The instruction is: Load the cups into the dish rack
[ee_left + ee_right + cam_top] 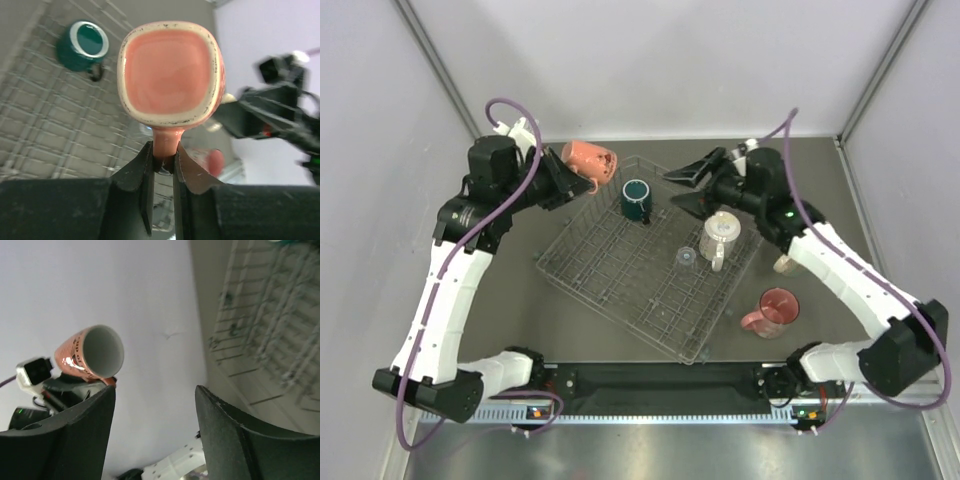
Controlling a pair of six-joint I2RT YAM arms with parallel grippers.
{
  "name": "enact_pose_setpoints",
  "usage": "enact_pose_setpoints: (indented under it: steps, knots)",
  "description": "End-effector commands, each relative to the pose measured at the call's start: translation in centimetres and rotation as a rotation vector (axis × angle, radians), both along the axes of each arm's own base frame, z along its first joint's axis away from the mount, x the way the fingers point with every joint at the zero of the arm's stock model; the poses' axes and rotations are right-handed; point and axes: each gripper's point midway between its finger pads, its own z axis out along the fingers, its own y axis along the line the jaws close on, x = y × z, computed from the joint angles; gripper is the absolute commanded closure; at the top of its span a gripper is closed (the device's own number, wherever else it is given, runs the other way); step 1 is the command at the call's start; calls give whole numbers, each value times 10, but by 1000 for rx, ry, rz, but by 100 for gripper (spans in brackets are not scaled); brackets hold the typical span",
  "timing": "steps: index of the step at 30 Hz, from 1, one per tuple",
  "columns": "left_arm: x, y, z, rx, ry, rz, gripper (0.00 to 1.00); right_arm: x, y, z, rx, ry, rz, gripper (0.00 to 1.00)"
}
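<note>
Left gripper point(164, 150) is pinched narrow on the handle of the salmon mug point(170, 72), and it's carrying that mug in the air at the far left corner of the dish rack point(620, 270). The mug is tipped on its side with its white mouth facing the other arm. Right gripper point(686, 188) hangs by the rack's far edge, jaws wide, nothing between them. Sitting in the rack: the teal mug point(637, 198), the cream mug point(722, 235) and the clear glass cup point(686, 258). The pink mug point(775, 310) lies out on the surface point(520, 310), just off the rack's right side. This reads as the placing step for the salmon mug. The next move, by my call, needs it brought over free grid clear of the teal mug and turned mouth-down. Then it has to be lowered until the tines take its weight, and only then should the pinch open.
</note>
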Motion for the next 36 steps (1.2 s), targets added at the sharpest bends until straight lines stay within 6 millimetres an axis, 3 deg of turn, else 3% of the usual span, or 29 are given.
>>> enact_pose_setpoints:
  steps: [1, 3, 7, 9, 10, 12, 13, 15, 16, 21, 25, 30, 36]
  knots:
    - [11, 16, 6, 140, -95, 79, 100, -7, -65, -19, -313, -38, -93, 35]
    - [21, 12, -11, 229, -91, 97, 100, -6, -98, -18, -396, -60, -157, 34]
    - [34, 1, -39, 381, -97, 112, 100, -10, -142, -13, -513, -88, -237, 34]
    - [38, -3, -51, 437, -113, 102, 100, -11, -156, -4, -549, -111, -265, 33]
    - [38, -8, -66, 475, -100, 86, 100, -16, -164, -6, -585, -111, -265, 34]
    - [44, -12, -83, 532, -118, 66, 100, -20, -173, 3, -630, -147, -273, 33]
    - [41, -15, -103, 564, -95, 40, 100, -24, -176, 2, -653, -138, -268, 33]
    - [45, -20, -115, 586, -114, 38, 100, -26, -182, 9, -685, -167, -274, 32]
    - [41, -23, -133, 608, -100, 18, 100, -28, -184, 11, -693, -172, -277, 32]
    - [37, -37, -166, 618, -132, -41, 100, -35, -196, 19, -710, -188, -308, 30]
    - [31, -41, -208, 654, -99, -70, 100, -37, -204, 21, -716, -185, -326, 29]
    - [35, -51, -240, 712, -95, -98, 100, -40, -210, 26, -727, -192, -339, 28]
    - [48, -54, -259, 781, -86, -109, 100, -40, -216, 34, -737, -201, -349, 28]
